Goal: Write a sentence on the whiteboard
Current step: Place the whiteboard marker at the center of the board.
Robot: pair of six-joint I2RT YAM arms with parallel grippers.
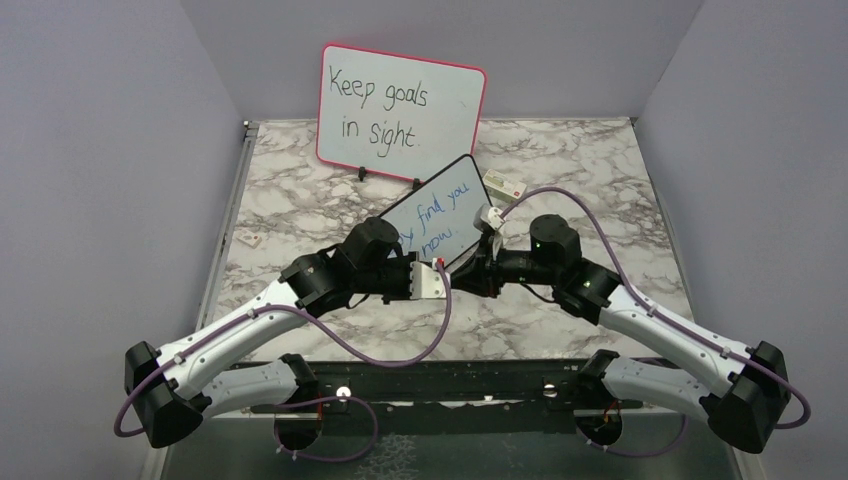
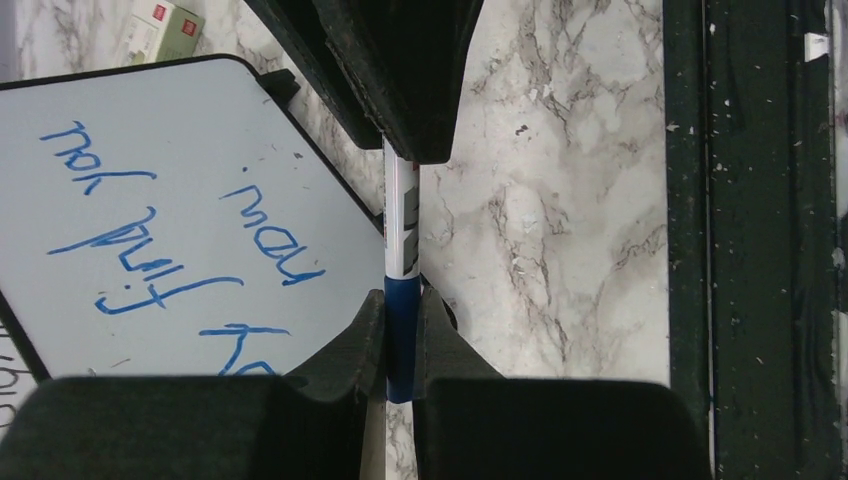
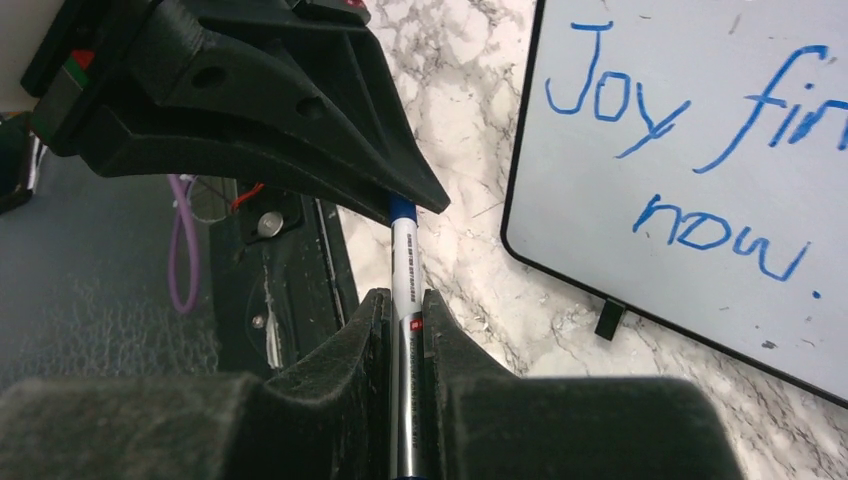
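Well to the left of the whiteboard [image 3: 580, 190], a small white tag [image 1: 252, 240] lies on the marble table [image 1: 300, 190]. Closer in, just in front of the whiteboard, your left gripper [image 2: 402, 300] has its jaws pinched narrow on the blue cap [image 2: 402, 335] of the marker [image 2: 402, 220]. The marker runs straight across to your right gripper [image 3: 405, 300], whose jaws are pinched tight on the white barrel. So both grippers hold one marker between them, close to the whiteboard's near edge. You cannot tell from here if the cap is pushed all the way on.

The whiteboard rests on the table right behind the two grippers and in front of the pink-framed board [image 1: 450, 140]. The sentence [image 1: 438, 205] on it is in blue and reads "Joy find you now." with a dot at the end, so the writing looks done. This step looks like closing the marker.

Just right of the whiteboard's far corner sits a small box [image 1: 503, 183].

The whiteboard looks light, thin and stiff. It stands on little black feet [image 3: 610, 318] on smooth stone, so a bump could make it slide. The white face is slick, and the blue ink would likely smear if rubbed. If you must move it, take it by the black frame at a side edge, away from the words.
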